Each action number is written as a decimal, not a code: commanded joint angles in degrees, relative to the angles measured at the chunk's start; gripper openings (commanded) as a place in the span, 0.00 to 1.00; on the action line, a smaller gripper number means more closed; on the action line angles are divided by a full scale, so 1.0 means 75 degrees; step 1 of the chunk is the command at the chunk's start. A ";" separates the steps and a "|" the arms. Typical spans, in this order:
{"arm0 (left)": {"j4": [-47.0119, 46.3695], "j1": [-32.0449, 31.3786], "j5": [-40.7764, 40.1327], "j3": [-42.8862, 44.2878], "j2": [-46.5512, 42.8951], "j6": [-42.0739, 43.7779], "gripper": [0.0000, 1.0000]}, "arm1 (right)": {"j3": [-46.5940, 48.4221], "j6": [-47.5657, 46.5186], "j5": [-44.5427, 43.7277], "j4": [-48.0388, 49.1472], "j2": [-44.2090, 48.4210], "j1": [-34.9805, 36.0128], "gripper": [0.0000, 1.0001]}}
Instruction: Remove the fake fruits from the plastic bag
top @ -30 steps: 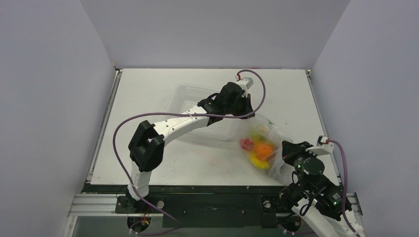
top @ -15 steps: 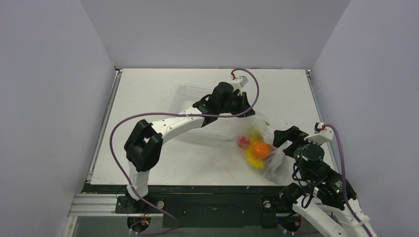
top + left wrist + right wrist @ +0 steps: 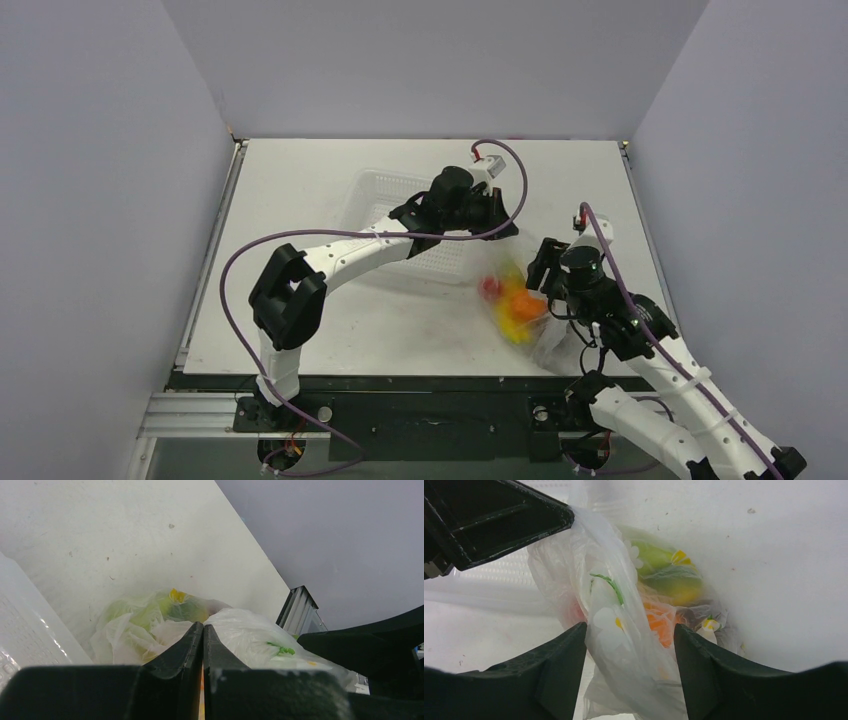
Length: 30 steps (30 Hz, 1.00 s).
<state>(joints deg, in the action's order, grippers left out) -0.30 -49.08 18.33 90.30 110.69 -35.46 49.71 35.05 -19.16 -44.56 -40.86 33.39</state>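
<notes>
Two arms meet over the right half of the table (image 3: pixel 300 190). The left arm reaches far and right across the white basket (image 3: pixel 390 195); the left gripper (image 3: pixel 503 230) is pressed together at the tips, pinching a fold at the top of the plastic bag (image 3: pixel 548 345). In the left wrist view the closed fingers (image 3: pixel 192 645) leave no gap, and the crinkled film bulges just past them.

The bag hangs down from that pinch to the table just right of the basket's near right corner; the fake fruits (image 3: pixel 515 308) are all inside it. An orange (image 3: pixel 528 303) sits in the middle, a small red fruit (image 3: pixel 490 288) to its left and a yellow one (image 3: pixel 512 323) nearer. The right wrist view also shows a green pear (image 3: pixel 651 557) through the film.

The right gripper (image 3: pixel 545 265) is spread wide at the bag's right side; its two fingers (image 3: pixel 559 680) straddle the loose film without closing on it.
</notes>
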 commanded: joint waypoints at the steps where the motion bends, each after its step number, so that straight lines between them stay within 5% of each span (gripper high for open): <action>1: -0.0150 -0.0031 0.0114 0.0338 -0.0327 0.0139 0.00 | 0.0079 -0.0169 0.0144 0.0119 -0.0164 -0.0045 0.52; 9: -0.0102 0.0081 -0.0716 -0.0209 -0.0587 0.0003 0.00 | 0.0085 0.0385 -0.1944 -0.0167 0.1270 -0.0055 0.00; 15: -0.0389 0.0226 -0.0726 -0.0620 -0.0742 -0.0247 0.00 | -0.0333 0.0783 -0.2992 0.0153 0.3514 -0.0051 0.00; 23: -0.0313 0.0239 -0.0180 -0.0370 -0.0675 -0.0282 0.00 | -0.0591 0.0856 -0.2187 0.0142 0.3106 -0.0044 0.00; 30: -0.0630 0.0124 0.0171 -0.0492 -0.1241 0.0137 0.32 | -0.0686 0.0847 -0.2034 0.0175 0.2838 -0.0035 0.00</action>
<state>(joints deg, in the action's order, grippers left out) -0.71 -47.55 17.45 85.84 107.55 -36.97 44.86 41.15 -35.09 -45.06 -18.90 33.34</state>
